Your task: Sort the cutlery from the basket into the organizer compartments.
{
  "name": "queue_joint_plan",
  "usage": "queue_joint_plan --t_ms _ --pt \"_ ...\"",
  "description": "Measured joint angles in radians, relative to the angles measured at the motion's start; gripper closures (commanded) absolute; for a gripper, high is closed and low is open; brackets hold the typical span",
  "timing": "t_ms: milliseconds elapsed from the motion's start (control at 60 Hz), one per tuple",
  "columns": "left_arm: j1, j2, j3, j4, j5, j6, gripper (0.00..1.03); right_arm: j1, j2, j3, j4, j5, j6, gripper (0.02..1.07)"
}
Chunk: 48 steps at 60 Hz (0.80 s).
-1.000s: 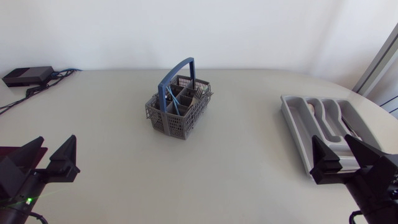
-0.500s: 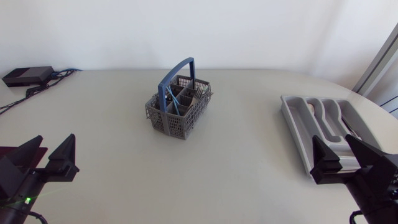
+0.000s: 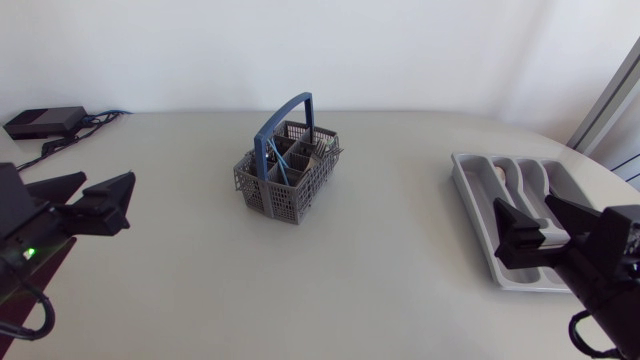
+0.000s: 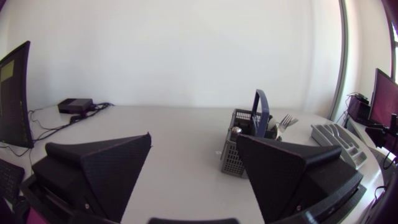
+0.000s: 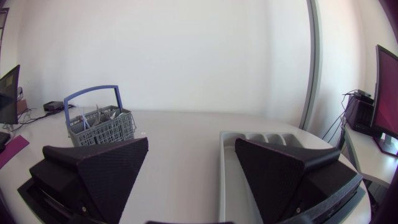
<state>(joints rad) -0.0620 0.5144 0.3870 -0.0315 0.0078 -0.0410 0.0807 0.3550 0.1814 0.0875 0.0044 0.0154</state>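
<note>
Now your left gripper (image 3: pixel 88 198) hangs well above the left edge of the table (image 3: pixel 380 270), its fingers spread wide and holding nothing. Your right gripper (image 3: pixel 548 232) is spread and empty too, and it hovers over the near end of the organizer (image 3: pixel 468 178). The basket (image 3: pixel 285 178) stands upright in the middle of the table, well apart from both grippers, with cutlery (image 4: pixel 285 121) standing inside it above the rim.

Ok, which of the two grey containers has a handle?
The mesh basket mid-table, with its blue arched handle; the flat organizer has none.
</note>
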Motion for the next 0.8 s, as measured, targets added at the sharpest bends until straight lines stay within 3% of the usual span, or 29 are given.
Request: queue_joint_plan --t_ms 200,283,450,617,800 --pt "-0.079 0.273 0.199 -0.094 -0.019 -0.032 0.12 0.032 0.246 0.117 0.001 -0.004 0.002 0.07" --pt "-0.125 0.395 0.294 -0.184 -0.047 -0.037 0.12 0.043 0.313 0.148 -0.005 -0.004 0.003 0.07" --pt "-0.217 0.639 0.473 -0.325 -0.042 0.098 0.11 0.090 0.417 0.227 -0.094 0.014 -0.006 0.07" --pt "-0.280 0.842 0.603 -0.344 -0.042 0.128 0.19 0.148 0.486 0.291 -0.157 0.016 -0.043 0.07" --pt "-0.321 0.990 0.713 -0.354 -0.039 0.127 0.20 0.154 0.596 0.375 -0.269 -0.122 -0.086 0.07"
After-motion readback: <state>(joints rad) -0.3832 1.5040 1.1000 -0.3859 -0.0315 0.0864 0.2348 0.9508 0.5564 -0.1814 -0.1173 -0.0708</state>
